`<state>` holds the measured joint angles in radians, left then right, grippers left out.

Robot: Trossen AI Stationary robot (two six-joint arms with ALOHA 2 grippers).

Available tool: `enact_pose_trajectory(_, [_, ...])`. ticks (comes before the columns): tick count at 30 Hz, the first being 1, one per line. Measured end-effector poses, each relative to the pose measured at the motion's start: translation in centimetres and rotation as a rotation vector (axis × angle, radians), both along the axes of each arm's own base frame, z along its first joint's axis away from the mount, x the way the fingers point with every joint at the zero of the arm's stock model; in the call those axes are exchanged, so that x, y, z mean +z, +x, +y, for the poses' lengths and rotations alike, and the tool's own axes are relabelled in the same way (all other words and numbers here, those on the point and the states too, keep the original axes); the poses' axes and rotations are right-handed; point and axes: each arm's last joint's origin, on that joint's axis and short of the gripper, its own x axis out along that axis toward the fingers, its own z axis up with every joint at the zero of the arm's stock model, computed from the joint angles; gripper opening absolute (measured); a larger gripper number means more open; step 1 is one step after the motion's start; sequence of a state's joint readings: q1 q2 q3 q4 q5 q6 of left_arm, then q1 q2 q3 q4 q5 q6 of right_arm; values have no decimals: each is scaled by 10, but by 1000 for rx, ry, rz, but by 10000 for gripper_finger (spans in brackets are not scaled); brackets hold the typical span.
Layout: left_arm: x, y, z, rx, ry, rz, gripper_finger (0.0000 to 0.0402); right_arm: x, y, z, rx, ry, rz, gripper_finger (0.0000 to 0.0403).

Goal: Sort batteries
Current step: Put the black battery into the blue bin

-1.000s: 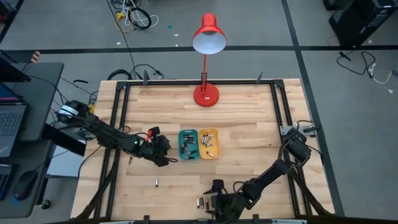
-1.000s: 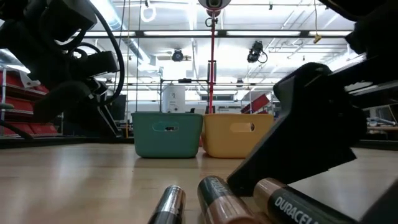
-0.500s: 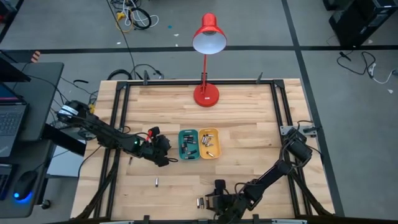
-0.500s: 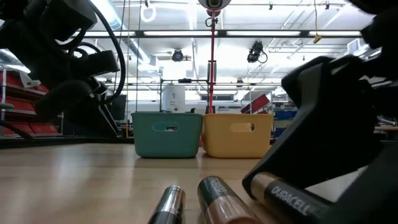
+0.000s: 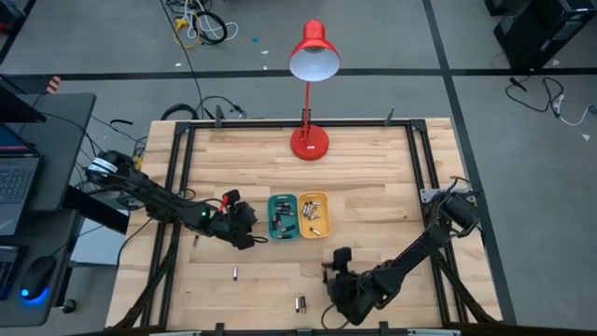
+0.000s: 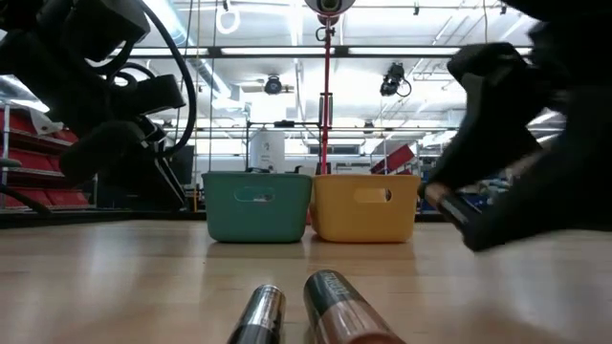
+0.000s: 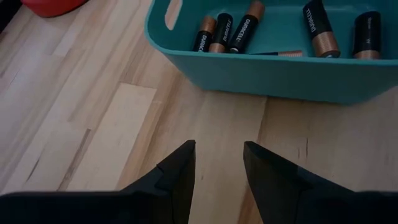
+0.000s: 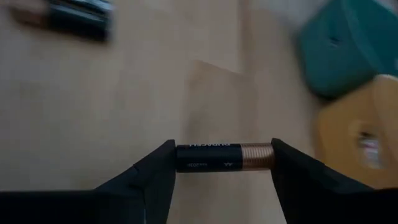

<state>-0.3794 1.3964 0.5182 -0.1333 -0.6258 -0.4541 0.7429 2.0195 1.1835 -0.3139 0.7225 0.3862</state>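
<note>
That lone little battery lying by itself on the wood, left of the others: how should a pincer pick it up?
The lone battery lies flat with bare table all round. Probably best from straight above, fingers closing across the middle of its round body, since the sides are free.

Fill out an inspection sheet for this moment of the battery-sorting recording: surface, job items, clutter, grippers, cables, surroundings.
Surface: wooden table in a black frame.
Job's things: teal tray and yellow tray side by side mid-table, both holding batteries; loose batteries near the front edge and one left of it.
Clutter: red desk lamp at the back.
Grippers: right gripper shut on a battery, off the table; left gripper open, empty, beside the teal tray.
Cables: bundles on the floor behind the table.
Surroundings: laptop desk at left; workshop beyond.
</note>
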Motion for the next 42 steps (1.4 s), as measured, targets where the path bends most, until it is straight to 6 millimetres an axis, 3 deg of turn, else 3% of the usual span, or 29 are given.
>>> enact_pose_trajectory(13, [0, 0, 0, -2, 1, 0, 152, 47, 15, -34, 21, -95, -28, 236])
enact_pose_trajectory(17, [1, 1, 0, 15, 24, -21, 152, 54, 40, -62, -21, -109, -78, 231])
enact_pose_trajectory(25, [1, 0, 1, 3, 64, 1, 152, 69, 89, -122, 61, 43, -192, 233])
enact_pose_trajectory(34, [0, -2, 2, 3, 68, 18, 152, 70, 106, -176, -6, 158, -212, 237])
enact_pose_trajectory(42, [-1, -2, 1, -32, 56, 40, 152, 70, 108, -191, -39, 216, -223, 254])
